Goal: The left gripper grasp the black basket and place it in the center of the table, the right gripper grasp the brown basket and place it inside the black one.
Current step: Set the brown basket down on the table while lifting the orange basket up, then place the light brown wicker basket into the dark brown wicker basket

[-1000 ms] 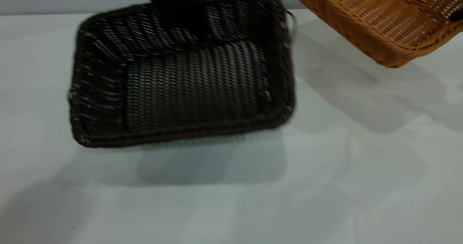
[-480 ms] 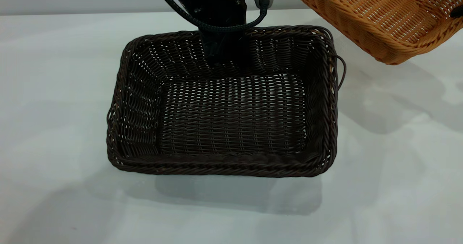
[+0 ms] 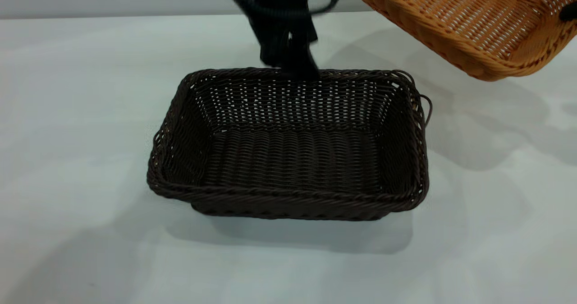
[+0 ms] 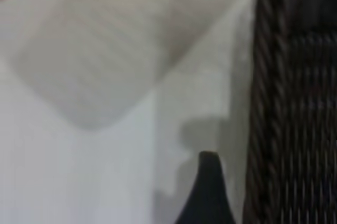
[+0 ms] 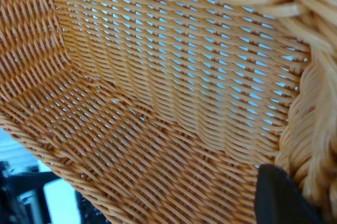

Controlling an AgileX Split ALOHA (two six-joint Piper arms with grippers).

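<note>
The black basket (image 3: 288, 159) sits flat on the table (image 3: 67, 114), near its middle, with its loop on the right end. My left gripper (image 3: 295, 69) is just above the basket's far long rim. In the left wrist view one finger (image 4: 208, 192) stands outside the rim (image 4: 266, 129) with a strip of table between them; the other finger is hidden. My right gripper (image 3: 568, 15) is shut on the rim of the brown basket (image 3: 460, 20) and holds it tilted in the air at the upper right. The right wrist view shows a finger (image 5: 279, 197) against the brown basket's weave (image 5: 158, 103).
A grey wall runs behind the table's far edge (image 3: 112, 17). The brown basket's shadow falls on the table to the right of the black basket.
The black basket came down from a tilt, moved right and toward the front, and now lies flat. The left arm has risen to its far rim. The brown basket shifted slightly left.
</note>
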